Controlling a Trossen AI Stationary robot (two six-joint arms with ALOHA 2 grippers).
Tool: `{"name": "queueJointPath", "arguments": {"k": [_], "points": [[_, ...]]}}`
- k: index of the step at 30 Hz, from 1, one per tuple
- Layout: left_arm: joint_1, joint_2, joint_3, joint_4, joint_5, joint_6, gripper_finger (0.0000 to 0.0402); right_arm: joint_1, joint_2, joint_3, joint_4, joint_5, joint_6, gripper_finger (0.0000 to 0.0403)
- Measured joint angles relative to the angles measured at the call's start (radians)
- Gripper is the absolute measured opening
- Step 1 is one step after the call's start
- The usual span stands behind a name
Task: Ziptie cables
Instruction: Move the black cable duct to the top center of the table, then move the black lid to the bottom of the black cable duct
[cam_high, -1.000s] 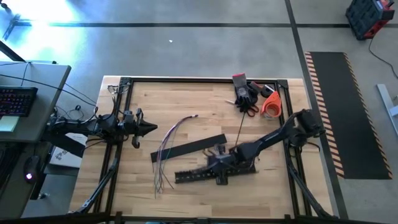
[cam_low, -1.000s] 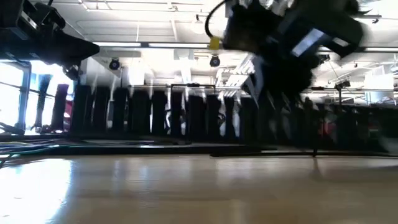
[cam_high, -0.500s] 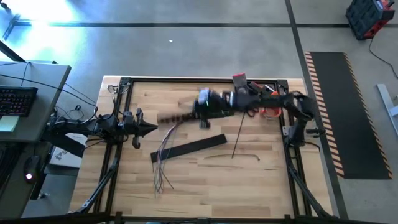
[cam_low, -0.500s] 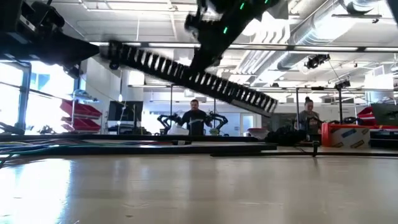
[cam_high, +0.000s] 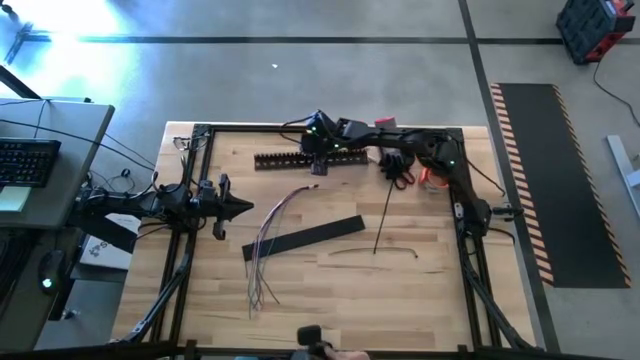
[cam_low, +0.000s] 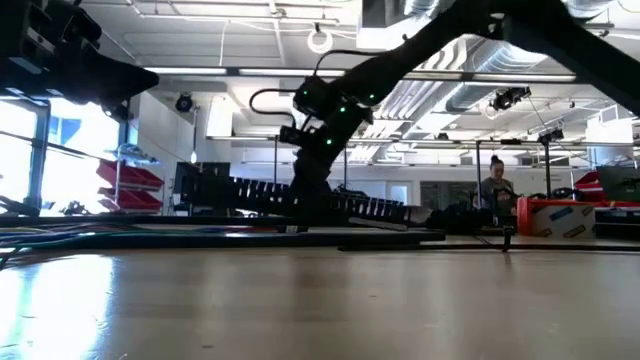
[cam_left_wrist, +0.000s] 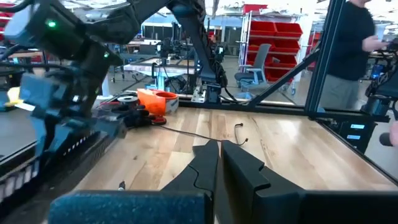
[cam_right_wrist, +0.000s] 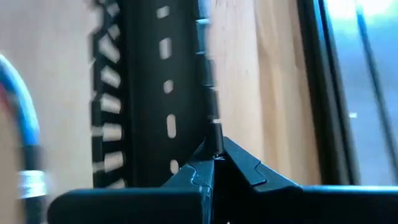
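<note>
The cables (cam_high: 268, 240), thin purple, pink, grey and white wires, lie loose on the wood at centre left, and no gripper touches them. My right gripper (cam_right_wrist: 214, 158) is far from them, by the table's far edge, shut on the black slotted duct (cam_high: 300, 158), which runs along that edge. The low view shows the same duct (cam_low: 300, 205) low over the far table, its left end a little higher. My left gripper (cam_high: 240, 207) waits shut at the table's left edge, pointing level toward the cables. My right gripper pinches a tooth of the duct's side wall (cam_right_wrist: 214, 138) between its two fingers, a little right of the duct's middle. The fingers slant down from the table's far right, roughly along the duct. I cannot tell whether the duct rests on the table.
A flat black strip (cam_high: 305, 238) lies beside the cables. A black zip tie (cam_high: 382, 225) and a thin one (cam_high: 375, 250) lie at centre right. A black glove with red-handled scissors (cam_high: 398, 160) and an orange roll (cam_high: 435, 170) sit at the far right corner.
My right gripper has lifted the duct off the near middle of the table, swung it up and across toward the far edge, and lowered it there. The duct has turned and now runs along the far edge.
</note>
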Motion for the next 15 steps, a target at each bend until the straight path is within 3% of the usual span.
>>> {"name": "queueJointPath", "arguments": {"k": [6, 11, 15], "points": [[0.0, 0.0, 0.0, -0.001, 0.0, -0.002, 0.0005, 0.008, 0.058, 0.124, -0.056, -0.007, -0.05, 0.0028], [0.0, 0.0, 0.0, -0.002, 0.0, -0.018, 0.0005, 0.008, 0.053, 0.163, -0.069, 0.05, -0.057, 0.0118], [0.0, 0.0, 0.0, -0.002, 0.0, -0.035, 0.0005, 0.005, 0.043, 0.247, -0.202, 0.148, -0.073, 0.0185]]}}
